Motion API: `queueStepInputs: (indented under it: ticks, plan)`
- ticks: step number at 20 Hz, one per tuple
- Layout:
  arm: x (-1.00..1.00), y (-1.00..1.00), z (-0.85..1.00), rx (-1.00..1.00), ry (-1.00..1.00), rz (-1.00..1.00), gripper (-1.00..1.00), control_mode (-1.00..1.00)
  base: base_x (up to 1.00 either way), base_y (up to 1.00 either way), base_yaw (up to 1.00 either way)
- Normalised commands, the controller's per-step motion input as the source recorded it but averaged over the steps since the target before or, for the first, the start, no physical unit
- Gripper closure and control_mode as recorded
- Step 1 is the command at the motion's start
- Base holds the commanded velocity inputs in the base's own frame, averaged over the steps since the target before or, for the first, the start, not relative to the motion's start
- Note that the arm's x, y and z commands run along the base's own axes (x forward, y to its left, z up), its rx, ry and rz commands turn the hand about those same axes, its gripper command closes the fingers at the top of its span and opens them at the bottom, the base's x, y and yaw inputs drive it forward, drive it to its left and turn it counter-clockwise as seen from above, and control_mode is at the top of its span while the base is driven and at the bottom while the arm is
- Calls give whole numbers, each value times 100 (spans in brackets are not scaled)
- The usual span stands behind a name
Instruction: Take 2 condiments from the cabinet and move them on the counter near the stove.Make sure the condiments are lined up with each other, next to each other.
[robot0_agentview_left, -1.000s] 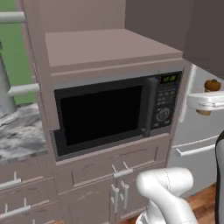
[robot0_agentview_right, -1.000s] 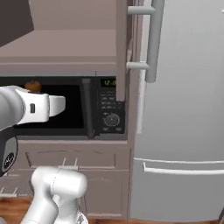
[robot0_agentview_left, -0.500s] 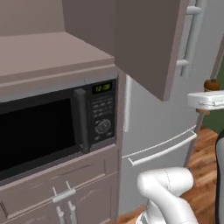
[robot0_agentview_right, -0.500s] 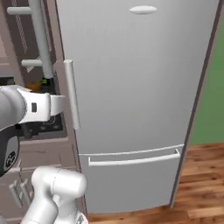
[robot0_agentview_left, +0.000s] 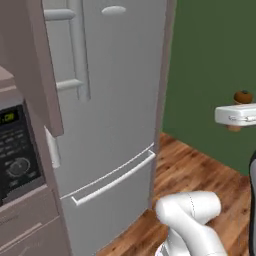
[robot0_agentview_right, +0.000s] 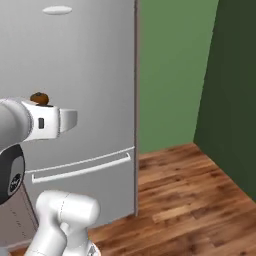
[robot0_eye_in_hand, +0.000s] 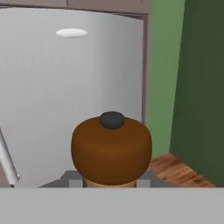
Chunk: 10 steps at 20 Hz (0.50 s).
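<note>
One condiment bottle (robot0_agentview_left: 243, 97) shows in the left base view: its brown round top w/ a dark knob pokes up above the white hand at the right edge, and a bit of its paler base hangs below the hand. The gripper (robot0_agentview_left: 235, 115) is clamped on it, held high in the air in front of the green wall (robot0_agentview_left: 210, 75). To the left stands a tall silver fridge (robot0_agentview_left: 115, 100) w/ bar handles; at far left, part of a black microwave panel (robot0_agentview_left: 15, 145) w/ a dial & green display. Wood floor (robot0_agentview_left: 200, 170) lies below. In the right base view, the same bottle (robot0_agentview_right: 39, 98) sits atop the white wrist at left, seen against the fridge (robot0_agentview_right: 90, 75) door; the gripper (robot0_agentview_right: 70, 119) end points right. Green wall (robot0_agentview_right: 170, 75) and a darker green wall (robot0_agentview_right: 232, 90) meet at right, w/ wood floor (robot0_agentview_right: 190, 200) beneath. In the hand view, the bottle (robot0_eye_in_hand: 111, 151) is close up at centre bottom, its brown domed cap w/ a black knob on top, paler base just visible low down, jaws shut against its sides. Behind it are the fridge (robot0_eye_in_hand: 65, 96) door & green wall (robot0_eye_in_hand: 164, 65).
</note>
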Motion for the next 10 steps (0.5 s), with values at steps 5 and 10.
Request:
queueStepInputs:
  ticks: [5,10]
  plan:
    - [0,0,0,0,0,0,100,100,0,-45,-86]
    - [0,0,0,0,0,0,100,100,0,-5,-98]
